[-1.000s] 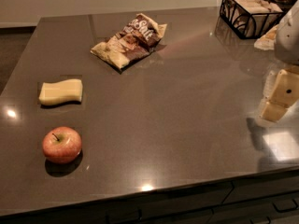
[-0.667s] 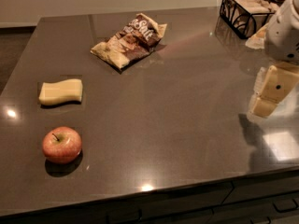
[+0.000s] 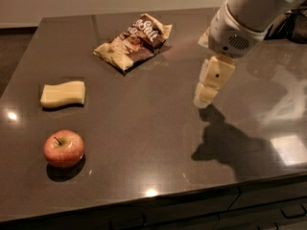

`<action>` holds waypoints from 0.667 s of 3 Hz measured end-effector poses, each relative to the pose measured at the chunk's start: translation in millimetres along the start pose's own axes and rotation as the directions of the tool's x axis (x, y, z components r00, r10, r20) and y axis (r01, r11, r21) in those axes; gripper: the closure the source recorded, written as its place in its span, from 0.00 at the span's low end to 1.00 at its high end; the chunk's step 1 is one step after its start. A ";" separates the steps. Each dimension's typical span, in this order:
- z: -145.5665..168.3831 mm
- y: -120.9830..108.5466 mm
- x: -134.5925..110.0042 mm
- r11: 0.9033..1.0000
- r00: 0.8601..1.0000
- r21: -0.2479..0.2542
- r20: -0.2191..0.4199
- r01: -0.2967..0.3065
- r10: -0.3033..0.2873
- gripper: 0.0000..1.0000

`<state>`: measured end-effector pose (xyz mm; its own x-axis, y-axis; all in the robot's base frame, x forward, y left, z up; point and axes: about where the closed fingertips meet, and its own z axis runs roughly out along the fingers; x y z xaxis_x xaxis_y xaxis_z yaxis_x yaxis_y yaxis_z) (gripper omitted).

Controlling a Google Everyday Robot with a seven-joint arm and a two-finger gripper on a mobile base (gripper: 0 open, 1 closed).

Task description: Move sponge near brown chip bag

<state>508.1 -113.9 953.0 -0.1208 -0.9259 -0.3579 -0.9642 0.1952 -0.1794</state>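
While gripper (image 3: 206, 94) hovers over countertop (image 3: 144, 128), wide open, sponge (image 3: 63, 94) lies well apart to its left, long axis left-right; brown chip bag (image 3: 134, 43) nearer, up-left.

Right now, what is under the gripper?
The gripper hangs over the right half of the table. Beneath it show only the dark surface and its shadow; the sponge lies far left. The arm covers the far right corner.

Kitchen-like: dark polished counter (image 3: 144, 128), drawer fronts (image 3: 268, 207) below counter's front edge, apple (image 3: 64, 149) and chip bag (image 3: 134, 42) on counter, gripper (image 3: 204, 98) over counter.
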 end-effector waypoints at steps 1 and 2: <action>33.3 -18.7 -52.3 1.000 0.997 -0.012 0.075 0.018 -0.017 0.00; 67.0 -33.4 -103.0 0.999 0.989 -0.025 0.146 0.031 -0.027 0.00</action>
<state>568.6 -3.4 934.5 -0.0593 -0.8738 -0.4827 -0.9730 0.1587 -0.1677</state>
